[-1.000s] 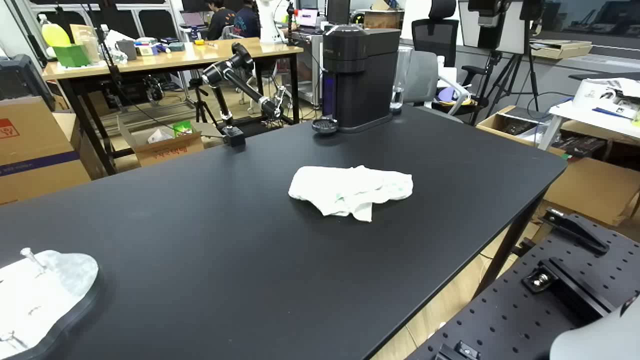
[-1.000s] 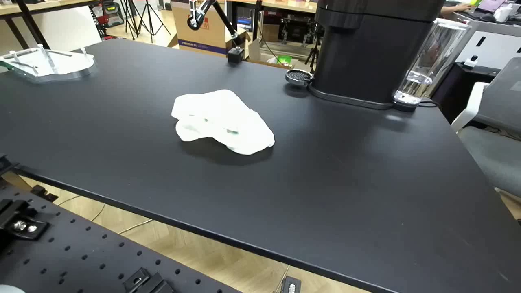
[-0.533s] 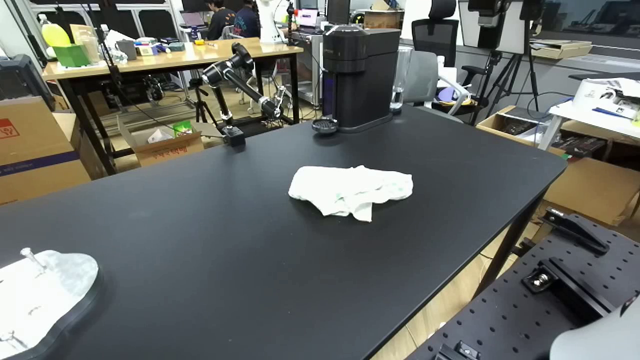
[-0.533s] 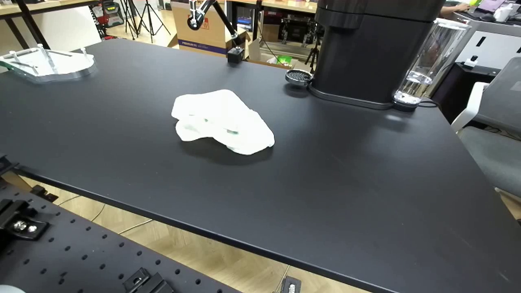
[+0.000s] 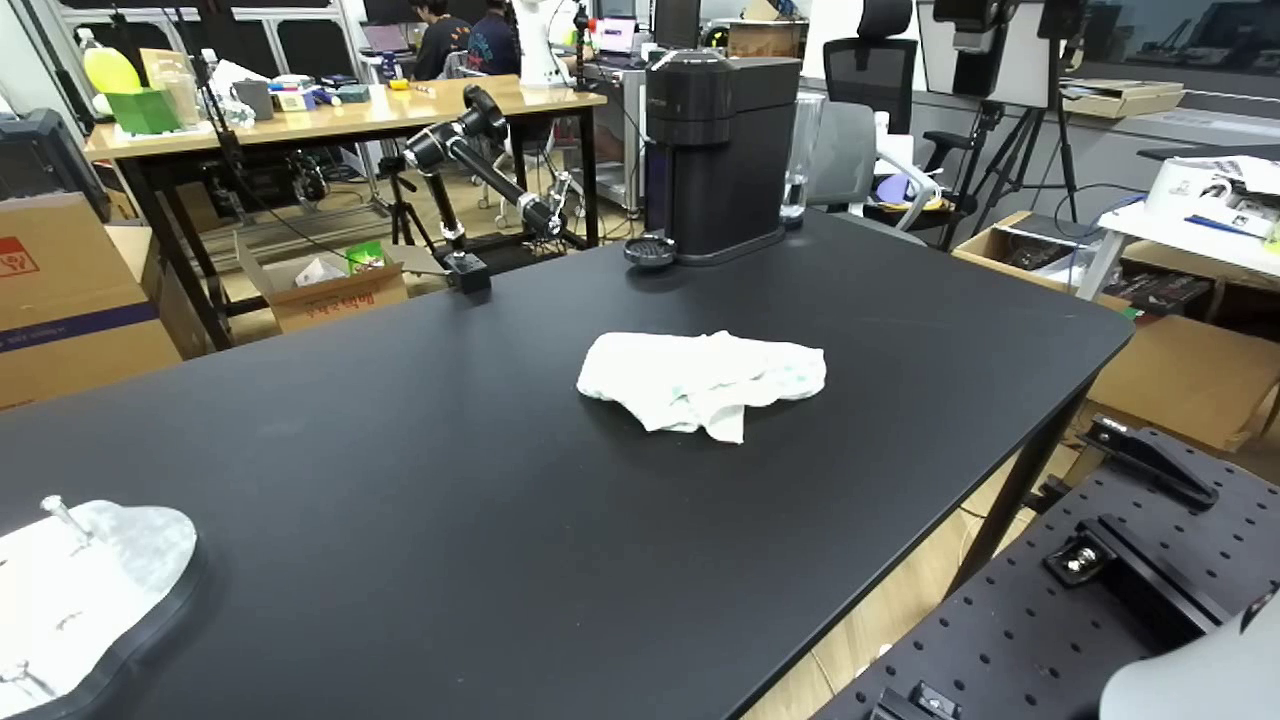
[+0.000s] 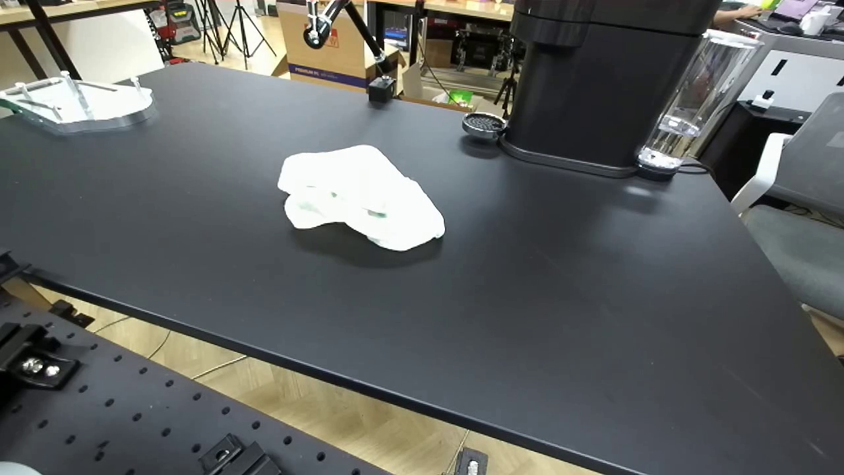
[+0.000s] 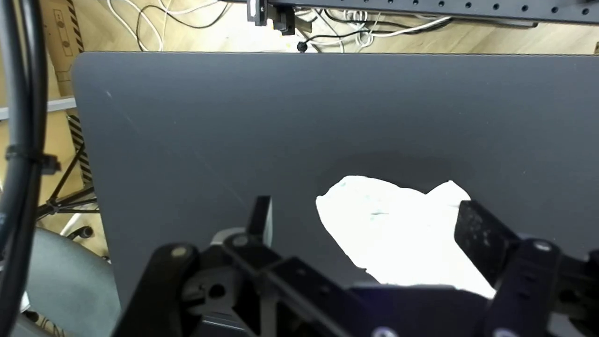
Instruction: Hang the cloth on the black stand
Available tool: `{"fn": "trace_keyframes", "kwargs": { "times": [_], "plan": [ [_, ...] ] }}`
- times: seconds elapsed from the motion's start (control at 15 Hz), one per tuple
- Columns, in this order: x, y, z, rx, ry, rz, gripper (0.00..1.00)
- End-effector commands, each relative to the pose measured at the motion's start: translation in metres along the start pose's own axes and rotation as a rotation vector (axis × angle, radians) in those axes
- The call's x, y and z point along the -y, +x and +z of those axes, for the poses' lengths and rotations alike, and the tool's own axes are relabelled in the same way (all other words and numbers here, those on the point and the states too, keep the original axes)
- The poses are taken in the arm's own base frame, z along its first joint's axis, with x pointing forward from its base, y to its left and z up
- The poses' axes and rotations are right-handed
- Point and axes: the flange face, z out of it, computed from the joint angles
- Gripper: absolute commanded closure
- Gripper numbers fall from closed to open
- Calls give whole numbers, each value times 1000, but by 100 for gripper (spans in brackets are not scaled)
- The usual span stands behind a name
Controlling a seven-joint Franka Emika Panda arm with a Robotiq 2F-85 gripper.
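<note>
- Your end effector (image 7: 366, 220) is spread, gripping nothing.
- The cloth (image 5: 700, 380) lies bunched on the table (image 5: 450, 500); a shallow pinch could let it slip.
- Snagging the black stand (image 5: 441, 205) at the far edge might tip it.

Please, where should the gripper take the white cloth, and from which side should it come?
I would pinch a fold near the middle of the white cloth, coming straight down from above. It lies crumpled on the black table, so its loose folds should gather easily when pinched. In the wrist view the open gripper points down toward it, which suits this approach.
</note>
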Motion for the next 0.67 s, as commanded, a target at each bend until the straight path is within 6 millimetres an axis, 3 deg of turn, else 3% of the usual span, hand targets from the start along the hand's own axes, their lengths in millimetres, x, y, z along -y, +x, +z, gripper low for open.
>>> {"fn": "trace_keyframes", "kwargs": {
  "times": [0.0,0.27,0.6],
  "plan": [
    [-18,22,16,-52,-28,79,0],
    [-25,64,40,-179,-31,51,0],
    [12,110,82,-178,36,-179,0]
  ]
}}
